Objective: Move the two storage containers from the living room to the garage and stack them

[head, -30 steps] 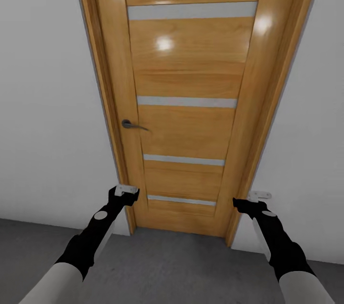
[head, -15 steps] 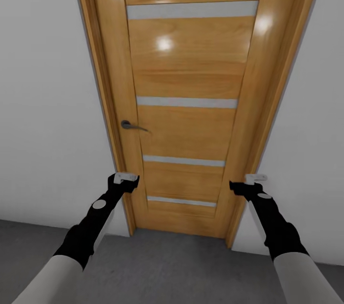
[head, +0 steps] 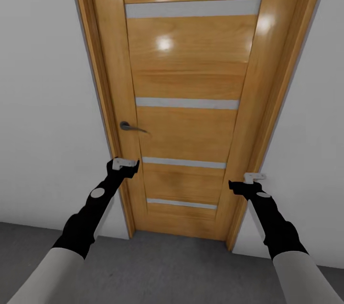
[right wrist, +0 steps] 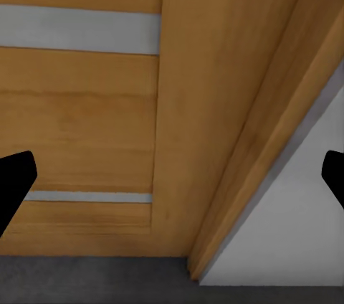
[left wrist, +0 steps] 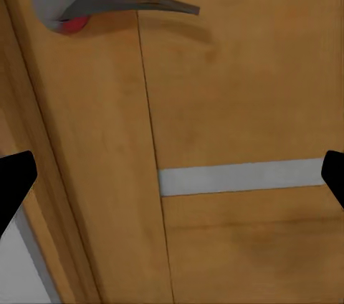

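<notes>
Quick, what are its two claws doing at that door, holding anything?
Left gripper: open, holding nothing, just below the door handle.
Right gripper: open, holding nothing, near the door frame.

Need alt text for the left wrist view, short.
A closed wooden panel door seen close up, with its grey lever handle ahead of the left tool. The tool's two black fingertips sit wide apart at the frame edges, holding nothing; a pale horizontal strip crosses the door.

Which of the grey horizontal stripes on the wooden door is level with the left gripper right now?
The third grey stripe from the top, just below the grey lever handle. The left gripper sits level with its left end, by the wooden door edge.
</notes>
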`<state>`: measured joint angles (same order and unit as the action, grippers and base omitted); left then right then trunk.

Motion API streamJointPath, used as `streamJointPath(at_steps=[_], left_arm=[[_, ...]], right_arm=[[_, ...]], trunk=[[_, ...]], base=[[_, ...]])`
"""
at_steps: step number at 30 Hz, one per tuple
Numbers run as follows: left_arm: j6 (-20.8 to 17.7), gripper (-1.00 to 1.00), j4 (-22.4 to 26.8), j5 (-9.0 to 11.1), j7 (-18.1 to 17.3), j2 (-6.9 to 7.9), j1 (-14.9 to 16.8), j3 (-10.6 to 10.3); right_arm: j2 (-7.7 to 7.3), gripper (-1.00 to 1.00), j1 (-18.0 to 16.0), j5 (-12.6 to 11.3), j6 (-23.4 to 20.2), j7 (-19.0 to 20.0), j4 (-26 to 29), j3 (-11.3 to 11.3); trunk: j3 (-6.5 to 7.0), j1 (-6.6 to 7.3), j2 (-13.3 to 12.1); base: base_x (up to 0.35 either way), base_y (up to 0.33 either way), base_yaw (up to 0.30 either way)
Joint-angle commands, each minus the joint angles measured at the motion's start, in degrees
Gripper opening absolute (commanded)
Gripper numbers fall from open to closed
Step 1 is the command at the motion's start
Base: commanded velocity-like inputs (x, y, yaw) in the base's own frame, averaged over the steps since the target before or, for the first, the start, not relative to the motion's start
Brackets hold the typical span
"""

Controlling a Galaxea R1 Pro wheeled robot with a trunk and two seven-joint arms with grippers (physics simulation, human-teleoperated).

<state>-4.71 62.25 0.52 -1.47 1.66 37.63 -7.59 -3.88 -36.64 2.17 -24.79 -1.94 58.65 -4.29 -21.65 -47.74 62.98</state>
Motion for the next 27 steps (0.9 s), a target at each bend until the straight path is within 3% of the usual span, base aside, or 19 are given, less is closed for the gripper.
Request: streamJointPath(at_steps=[1,13,20,27], left_arm=[[-0.32,1.00,0.39,0.14,-0.04,0.00,0.05,-0.06],[-0.18,1.00,5.02,0.50,0.15,-0.14,-0.24,-0.07],[-0.23,1.00,5.84,0.37,1.55,-2.24,-0.40,-0.14],[-0.05,1.00,6.16,1.18,4.42,-2.82,-0.61,-0.11]], right_arm=[[0.00,1.00,-0.02,0.21,-0.33,-0.08,0.08,0.05],[0.03,1.00,0.06,0.19,-0.27,-0.07,0.06,0.07],[0.04,1.00,0.08,0.14,-0.26,-0.08,0.06,0.07],[0.07,1.00,0.07,0.13,-0.26,-0.11,0.06,0.07]], trunk=[[-0.07,0.00,0.05],[-0.07,0.00,0.05],[-0.07,0.00,0.05],[-0.07,0.00,0.05]], base=[[0.005,0.000,0.000],[0.001,0.000,0.000],[0.000,0.000,0.000],[0.000,0.000,0.000]])
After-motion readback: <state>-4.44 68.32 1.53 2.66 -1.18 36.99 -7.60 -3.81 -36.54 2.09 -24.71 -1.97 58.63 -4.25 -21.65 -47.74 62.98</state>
